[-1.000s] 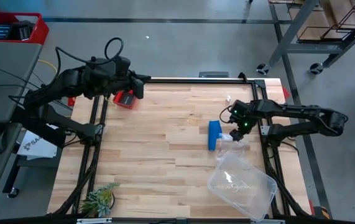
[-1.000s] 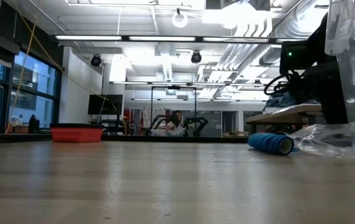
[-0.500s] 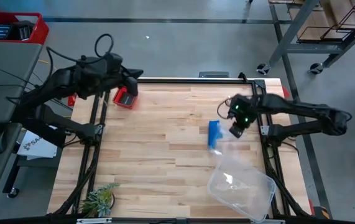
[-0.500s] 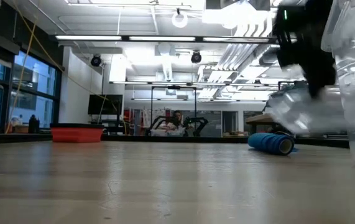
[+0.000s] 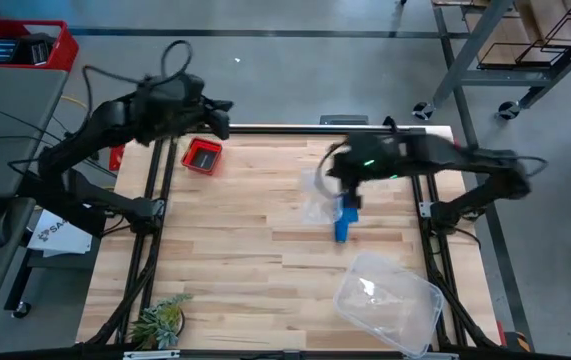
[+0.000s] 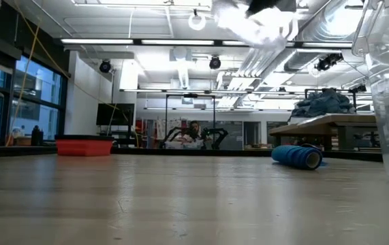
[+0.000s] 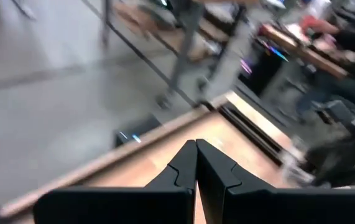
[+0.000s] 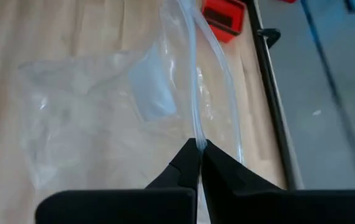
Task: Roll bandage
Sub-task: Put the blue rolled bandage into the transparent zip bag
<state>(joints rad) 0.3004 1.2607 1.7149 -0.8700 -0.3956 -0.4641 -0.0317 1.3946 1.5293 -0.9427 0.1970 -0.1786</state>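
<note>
High view: the bright blue rolled fabric bandage (image 5: 342,219) lies on the pale wooden slatted table (image 5: 245,250), right of centre, directly beneath the right tool (image 5: 350,190), which hangs above it pinching a crumpled clear plastic bag (image 5: 320,195). A small red plastic tray (image 5: 202,157) sits at the far left corner; a clear rigid plastic container (image 5: 388,299) lies near the right front edge; a small green plant (image 5: 160,322) stands at the left front. The left tool (image 5: 223,118) hovers past the tray, pressed together, holding nothing. Low view: the bandage (image 6: 296,156) rests on the table as a stubby roll, the bag (image 6: 259,20) well above it. Left wrist view: fingers (image 7: 178,171) meet. Right wrist view: fingers (image 8: 186,165) clamp the bag's edge (image 8: 193,93). The letters "SA" are legible on a white sheet at the left in the high view.
</note>
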